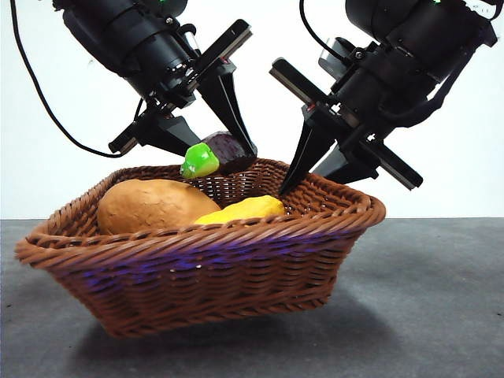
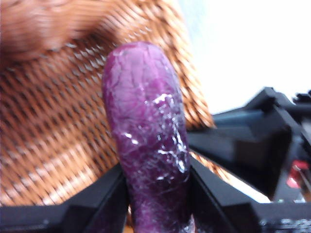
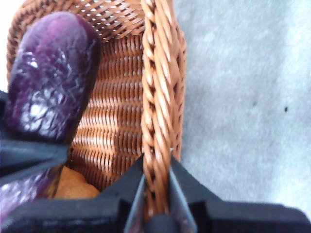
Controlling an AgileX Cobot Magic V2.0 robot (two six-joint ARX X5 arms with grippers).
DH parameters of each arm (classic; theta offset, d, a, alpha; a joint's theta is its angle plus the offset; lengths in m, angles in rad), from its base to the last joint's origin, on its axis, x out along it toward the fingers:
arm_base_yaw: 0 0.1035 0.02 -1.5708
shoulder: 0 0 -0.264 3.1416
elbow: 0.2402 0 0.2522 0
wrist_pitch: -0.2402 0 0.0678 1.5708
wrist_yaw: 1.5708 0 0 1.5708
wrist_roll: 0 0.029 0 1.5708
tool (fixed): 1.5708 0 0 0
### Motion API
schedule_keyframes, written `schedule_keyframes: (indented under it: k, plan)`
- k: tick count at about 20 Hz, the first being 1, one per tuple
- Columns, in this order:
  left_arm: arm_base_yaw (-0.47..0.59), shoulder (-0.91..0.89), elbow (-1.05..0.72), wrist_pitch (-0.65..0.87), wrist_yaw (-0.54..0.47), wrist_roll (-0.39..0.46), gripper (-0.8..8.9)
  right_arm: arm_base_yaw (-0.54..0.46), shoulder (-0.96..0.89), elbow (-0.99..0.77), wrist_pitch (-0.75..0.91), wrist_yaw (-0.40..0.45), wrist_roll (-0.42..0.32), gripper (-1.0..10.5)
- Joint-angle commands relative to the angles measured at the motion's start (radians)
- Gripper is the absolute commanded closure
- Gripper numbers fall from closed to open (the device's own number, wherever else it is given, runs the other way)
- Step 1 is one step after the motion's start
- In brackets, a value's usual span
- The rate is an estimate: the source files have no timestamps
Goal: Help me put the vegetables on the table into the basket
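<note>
The brown wicker basket (image 1: 197, 268) is held up just over the dark grey table (image 1: 441, 307), tilted, with its right side higher. The brown potato (image 1: 153, 205) and the yellow pepper (image 1: 244, 209) lie inside it. My left gripper (image 1: 220, 155) is shut on the purple eggplant (image 1: 228, 148) with the green cap (image 1: 199, 161) and holds it just above the basket's far rim. The left wrist view shows the eggplant (image 2: 146, 121) between the jaws of that gripper (image 2: 158, 194). My right gripper (image 3: 156, 184) is shut on the basket's braided rim (image 3: 158, 97); in the front view its tip (image 1: 285, 187) is at the far right rim.
A white wall stands behind the table. Bare table (image 3: 243, 97) lies outside the basket on the right. The two grippers are close together over the basket; the right arm (image 2: 262, 136) shows in the left wrist view, and the eggplant (image 3: 48, 77) in the right wrist view.
</note>
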Motion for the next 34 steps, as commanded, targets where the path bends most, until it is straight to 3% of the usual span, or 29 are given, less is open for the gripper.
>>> schedule_keyframes:
  k: [1,6,10,16,17,19,20,24,30,34]
  plan:
    - [-0.001,0.011,-0.011,-0.010,0.012,0.000,4.53,0.001,0.005,-0.006,0.005,-0.008,-0.013,9.6]
    - [-0.002,0.010,-0.011,-0.024,0.038,0.008,4.53,0.001,0.005,-0.006,0.002,-0.008,-0.022,9.6]
    - [0.010,-0.047,-0.010,-0.045,0.056,0.064,4.55,-0.001,0.004,-0.006,-0.006,-0.008,-0.030,9.6]
    - [0.093,-0.367,-0.010,-0.190,0.048,0.225,4.73,-0.008,0.003,0.014,0.000,-0.039,-0.029,9.6]
    - [0.113,-0.433,-0.010,-0.222,0.027,0.259,5.12,-0.014,0.003,0.042,-0.022,-0.052,-0.030,9.6]
    - [0.139,-0.534,-0.010,-0.290,-0.085,0.305,7.69,-0.037,0.003,0.121,-0.105,-0.053,-0.065,9.6]
    - [0.148,-0.573,-0.010,-0.324,-0.144,0.326,8.27,-0.055,0.003,0.170,-0.162,-0.053,-0.094,9.6]
    - [0.183,-0.692,-0.010,-0.437,-0.323,0.447,8.22,-0.178,0.003,0.357,-0.362,-0.053,-0.177,9.6]
    - [0.226,-0.768,-0.010,-0.462,-0.298,0.480,8.22,-0.451,0.003,0.418,-0.530,-0.087,-0.338,9.6]
    - [0.226,-0.766,-0.010,-0.459,-0.259,0.482,8.22,-0.584,0.004,0.377,-0.509,-0.134,-0.398,9.6]
